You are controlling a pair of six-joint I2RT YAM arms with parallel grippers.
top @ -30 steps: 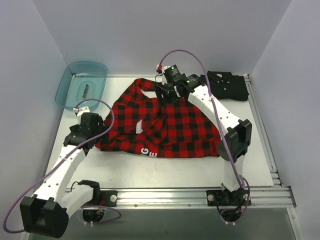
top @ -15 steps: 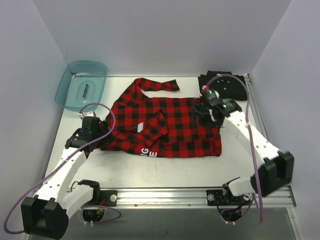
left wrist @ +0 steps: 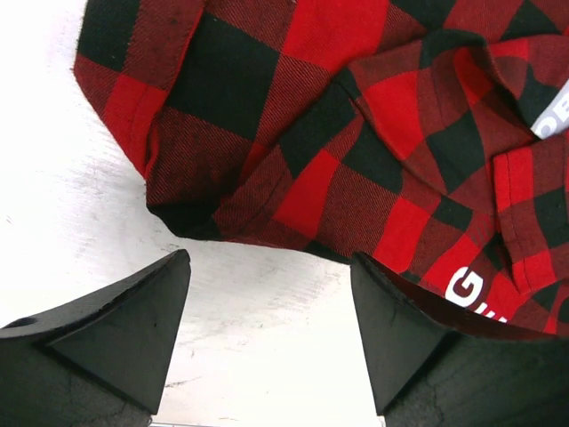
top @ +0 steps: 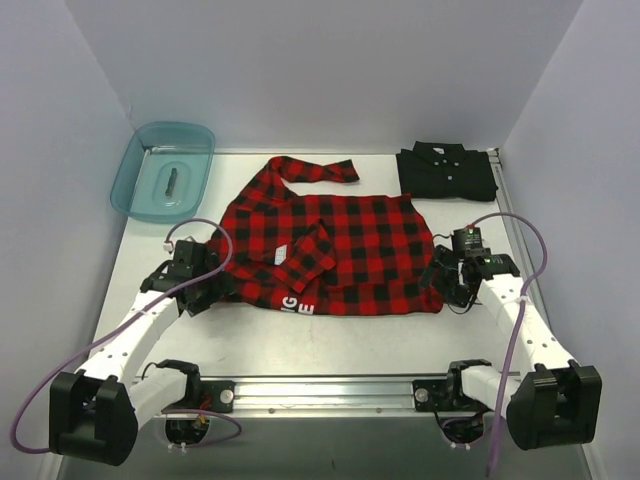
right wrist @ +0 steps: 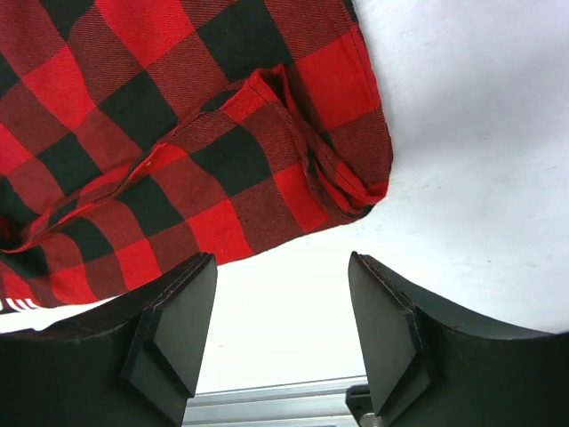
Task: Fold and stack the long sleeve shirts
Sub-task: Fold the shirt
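Right fingers (top: 446,284) have swung back from the far side to the near-right corner of the plaid shirt (top: 345,250); left fingers (top: 213,291) have slid closer to its near-left corner. Both pairs are spread and empty, w/ a hem corner just ahead of each on the table (top: 330,335). Black shirt (top: 447,172) lies folded at far right, apart. Risk: pinching only the top layer, or uneven grabs L vs R, would skew the fold. The loose far sleeve could drag out.

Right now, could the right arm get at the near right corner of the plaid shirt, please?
Probably yes: the right gripper hangs open just short of that corner of the plaid shirt, with only bare table between them.
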